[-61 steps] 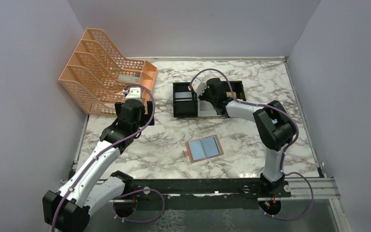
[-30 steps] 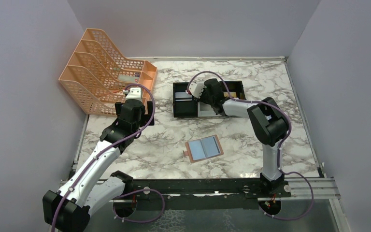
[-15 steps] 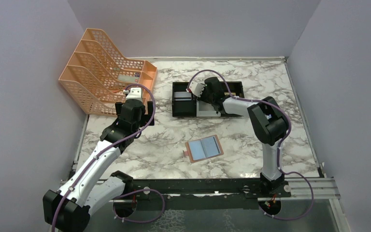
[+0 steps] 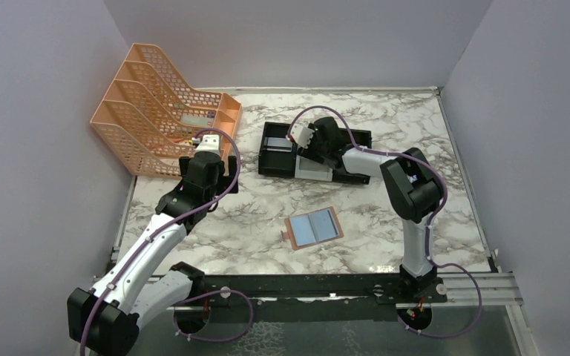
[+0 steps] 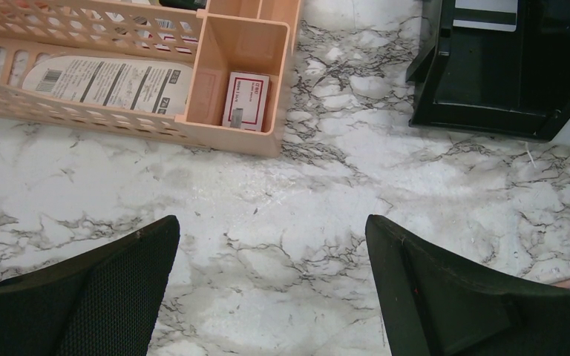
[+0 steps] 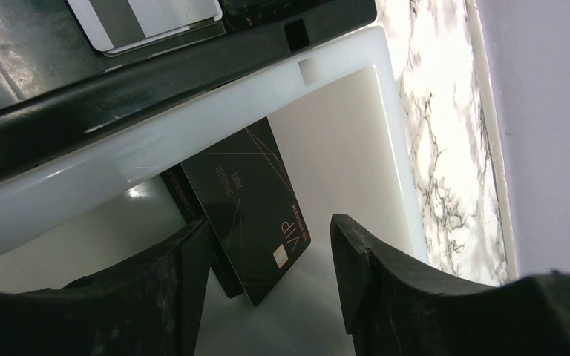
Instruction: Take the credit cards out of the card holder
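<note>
Three views, each giving its own part. Top view only: card holder [image 4: 313, 228] lies spread open, blue-grey lining up, on the marble table [image 4: 252, 252] between centre and near edge, well apart from both arms; pocket contents too small to tell. Right wrist view only: dark card [image 6: 256, 196] with gold "VIP" lettering lies in the white tray [image 6: 341, 111]; a silver-grey card [image 6: 145, 18] with a dark stripe lies in the adjoining black tray [image 6: 37, 52]. Right gripper [image 6: 271, 230] sits over the white tray, fingers parted to either side of the dark card's near end, one finger plainly clear of it, so nothing is gripped. Left wrist view only: left gripper [image 5: 271, 222] spread wide over bare marble, nothing between the fingers; orange rack [image 5: 241, 44] just ahead, a small red-and-white box [image 5: 245, 100] in its end bin. Right arm: elbow raised, forearm reaching left to the trays toward the far edge. Left arm: stretched diagonally from the near-left corner, wrist just short of the rack at the far-left corner.
</note>
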`<state>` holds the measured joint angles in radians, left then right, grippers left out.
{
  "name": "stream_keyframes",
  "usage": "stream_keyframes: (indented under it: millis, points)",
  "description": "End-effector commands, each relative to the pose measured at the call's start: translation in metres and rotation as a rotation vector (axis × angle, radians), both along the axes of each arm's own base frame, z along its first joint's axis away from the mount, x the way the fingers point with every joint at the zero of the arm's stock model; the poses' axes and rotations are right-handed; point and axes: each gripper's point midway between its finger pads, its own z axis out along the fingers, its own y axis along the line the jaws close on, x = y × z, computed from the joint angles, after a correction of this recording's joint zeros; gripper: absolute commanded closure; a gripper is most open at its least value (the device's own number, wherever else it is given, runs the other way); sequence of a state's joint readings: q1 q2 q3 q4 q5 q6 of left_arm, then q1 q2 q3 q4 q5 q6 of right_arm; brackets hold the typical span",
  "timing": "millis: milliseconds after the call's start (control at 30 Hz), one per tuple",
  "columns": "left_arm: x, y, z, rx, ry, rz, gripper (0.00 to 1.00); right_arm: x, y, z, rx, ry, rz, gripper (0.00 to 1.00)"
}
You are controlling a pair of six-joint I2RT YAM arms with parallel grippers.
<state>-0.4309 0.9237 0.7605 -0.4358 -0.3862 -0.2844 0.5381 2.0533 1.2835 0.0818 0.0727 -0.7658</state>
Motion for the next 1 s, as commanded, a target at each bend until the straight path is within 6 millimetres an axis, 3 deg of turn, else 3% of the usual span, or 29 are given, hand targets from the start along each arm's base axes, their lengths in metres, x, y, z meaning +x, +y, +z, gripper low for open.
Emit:
stream_keyframes:
  millis: [0, 400, 567, 767, 967]
  points:
    - [0.001, -0.001, 0.0, -0.003, 0.0, -0.015, 0.01, -0.006, 0.008, -0.008, 0.028, 0.056, 0.023, 0.39]
    - [0.001, -0.002, 0.0, -0.002, 0.003, -0.02, 0.01, -0.013, 0.01, -0.006, 0.032, 0.076, 0.059, 0.3]
    - [0.001, -0.003, -0.001, -0.004, 0.004, -0.023, 0.01, -0.013, 0.015, 0.008, 0.076, 0.071, 0.066, 0.28]
    - [0.0, -0.002, 0.0, -0.003, 0.004, -0.024, 0.01, -0.014, 0.025, 0.042, 0.186, 0.042, 0.063, 0.27]
    - [0.0, -0.002, 0.0, -0.002, 0.004, -0.024, 0.01, -0.023, 0.032, 0.101, 0.462, 0.026, -0.05, 0.26]
